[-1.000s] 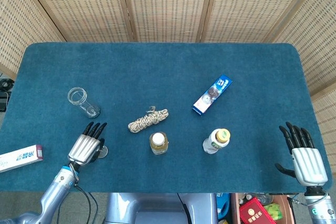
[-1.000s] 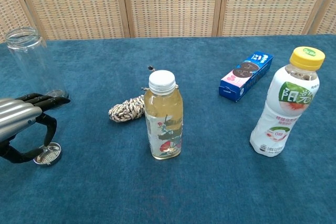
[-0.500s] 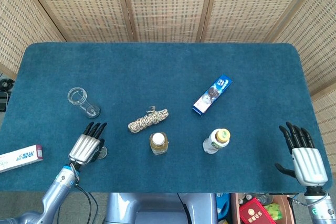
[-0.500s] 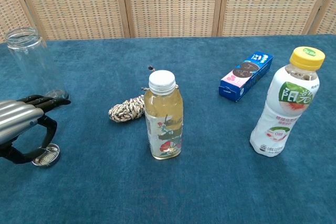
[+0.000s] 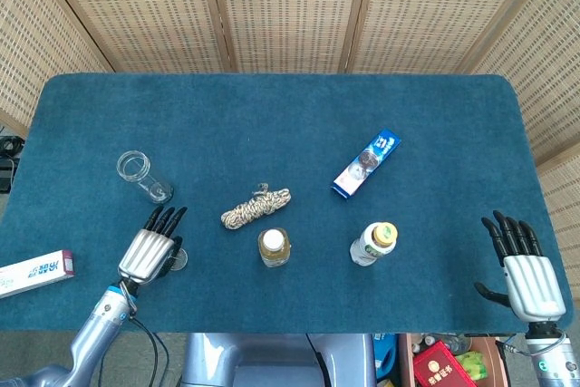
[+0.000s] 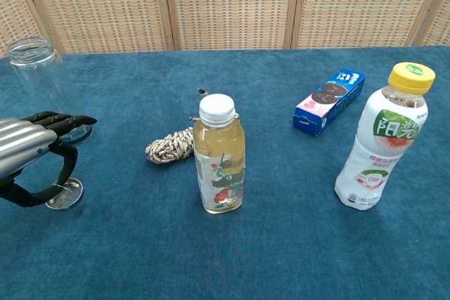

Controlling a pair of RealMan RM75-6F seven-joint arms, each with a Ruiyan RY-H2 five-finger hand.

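Note:
My left hand (image 5: pixel 149 246) lies low over the near left of the blue table (image 5: pixel 272 115), fingers stretched forward and apart. In the chest view this left hand (image 6: pixel 31 149) has its thumb curled down onto the rim of a small round metal mesh disc (image 6: pixel 65 194), which shows beside the hand in the head view as the disc (image 5: pixel 178 260). The disc is pinched between the thumb and index finger. A clear glass jar (image 5: pixel 143 175) stands just beyond the fingertips. My right hand (image 5: pixel 523 269) is open at the near right edge, fingers spread, touching nothing.
A coiled rope (image 5: pixel 256 207) lies mid-table. Near it stand a white-capped bottle (image 5: pixel 274 246) and a yellow-capped bottle (image 5: pixel 374 244). A blue biscuit pack (image 5: pixel 366 162) lies further back. A white box (image 5: pixel 36 272) sits at the left edge. Woven screens close the back.
My left hand has edged forward toward the jar, and the mesh disc in its grip has shifted forward with it. The right hand has stayed still.

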